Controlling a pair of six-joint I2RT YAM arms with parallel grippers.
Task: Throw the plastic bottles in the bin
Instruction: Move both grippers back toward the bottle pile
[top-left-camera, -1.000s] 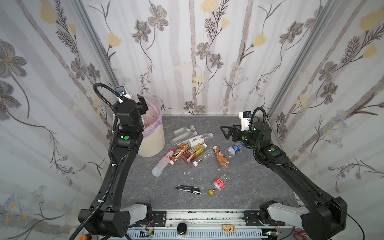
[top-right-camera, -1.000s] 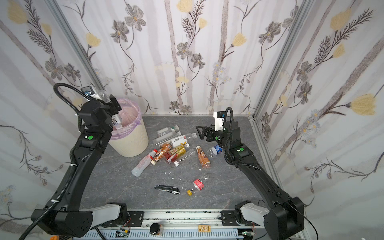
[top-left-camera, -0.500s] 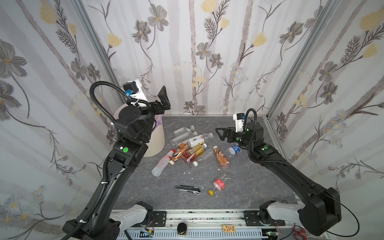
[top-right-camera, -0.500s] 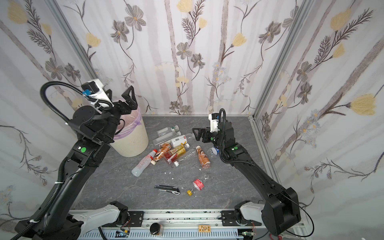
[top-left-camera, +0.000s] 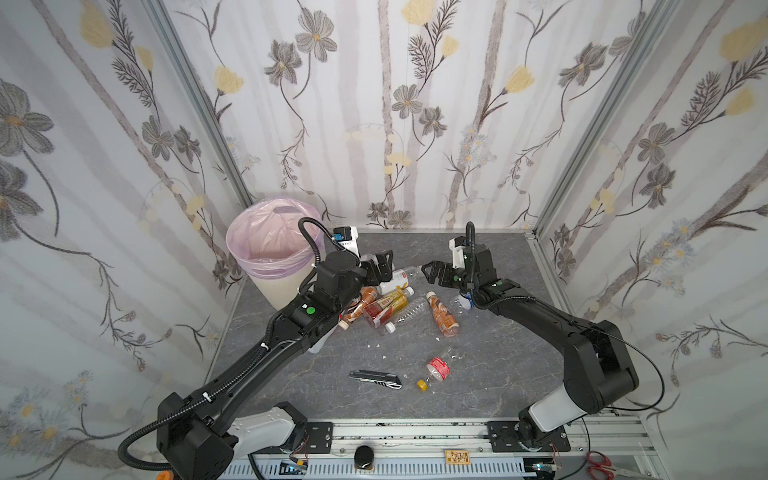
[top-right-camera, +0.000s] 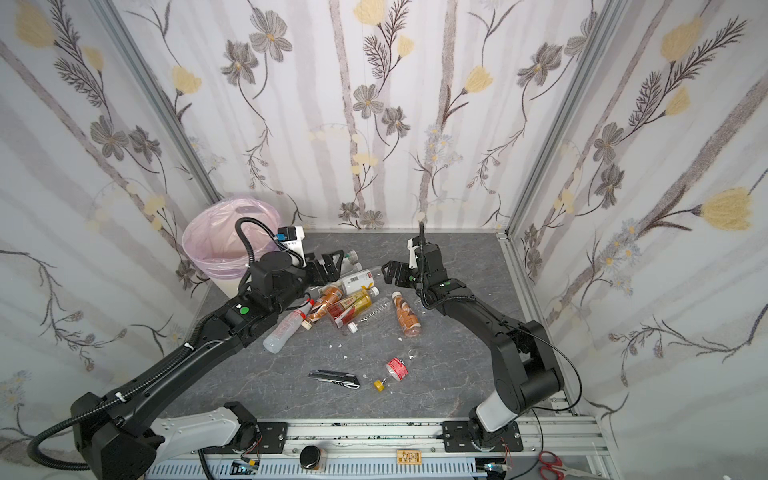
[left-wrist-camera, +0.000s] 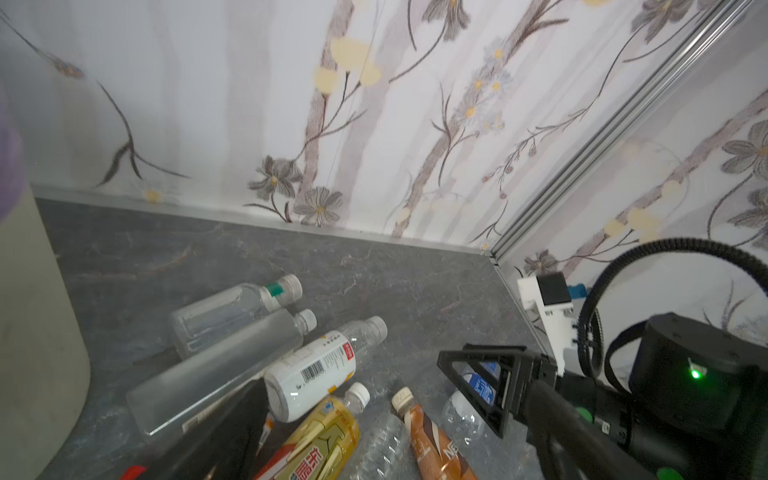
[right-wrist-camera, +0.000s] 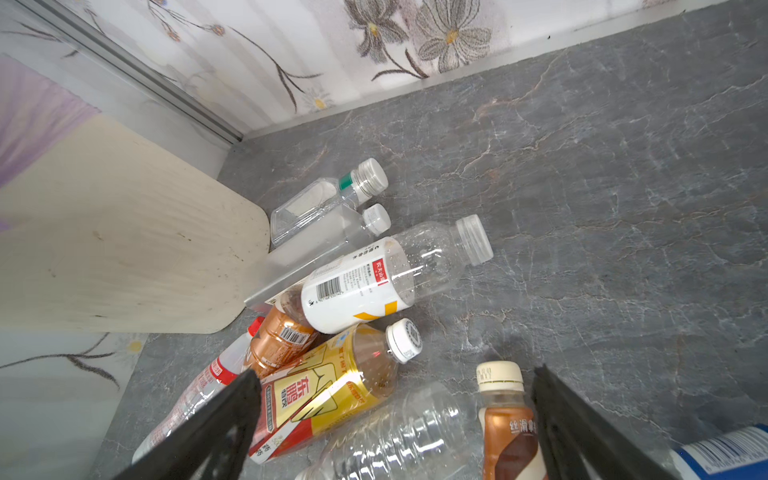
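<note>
L arm (top-left-camera: 266, 357) stretched fwd from its base, elbow low, wrist bent over. L gripper (top-left-camera: 383, 266) points across toward the R side, jaws spread wide. R arm (top-left-camera: 540, 316) folded sharply at elbow, forearm reaching inward. R gripper (top-left-camera: 434, 272) faces the L one, jaws likewise wide apart. Grippers near each other, not touching.

Grey marbled tabletop (top-left-camera: 498, 365) bears the bin (top-left-camera: 279, 291); strewn plastic bottles (top-left-camera: 444, 318); a utility knife (top-left-camera: 376, 379).

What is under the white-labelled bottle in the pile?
The white-labelled bottle lies over a copper-labelled amber bottle, hiding one end of it. Whether it touches the table beneath is covered.
</note>
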